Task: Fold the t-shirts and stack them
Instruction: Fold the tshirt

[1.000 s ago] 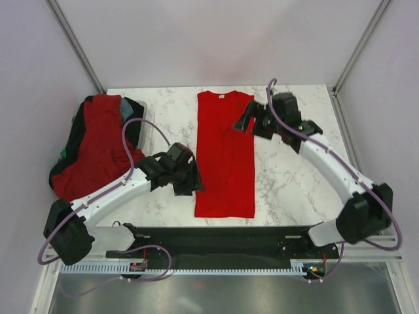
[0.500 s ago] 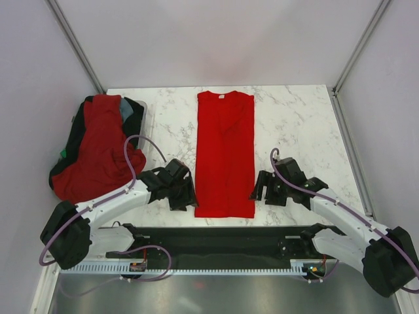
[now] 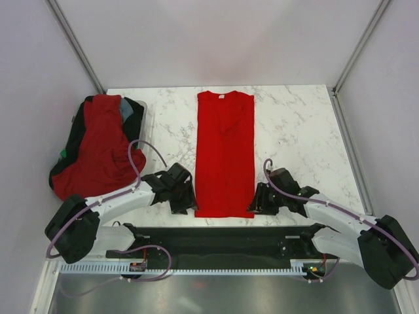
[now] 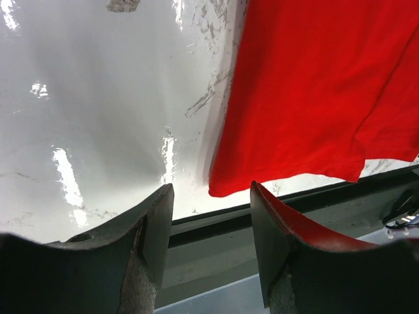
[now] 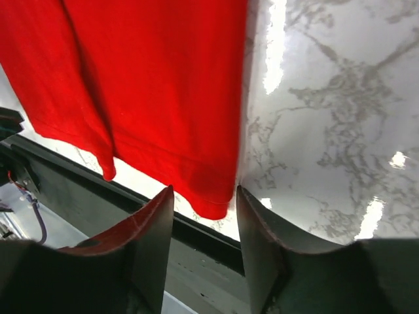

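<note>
A bright red t-shirt (image 3: 224,154) lies flat on the marble table as a long narrow strip, collar far, hem near the front edge. My left gripper (image 3: 188,204) is low at the hem's left corner. In the left wrist view its jaws (image 4: 211,190) stand open, and the t-shirt (image 4: 308,91) has its corner just ahead of the tips. My right gripper (image 3: 255,204) is at the hem's right corner. It is open (image 5: 204,193), with the corner of the t-shirt (image 5: 150,85) between its tips but not pinched. More t-shirts (image 3: 98,147), red with some grey-blue (image 3: 126,110), are heaped at the left.
The heap rests in a pale grey bin (image 3: 74,131) at the table's left edge. A black base rail (image 3: 222,235) runs just beyond the table's front edge, close under both grippers. Pale walls and slanted metal posts (image 3: 75,46) enclose the table.
My right arm swung from the t-shirt's far collar end down to the hem's right corner, and its jaws narrowed. My left gripper slid a little nearer the front edge.
</note>
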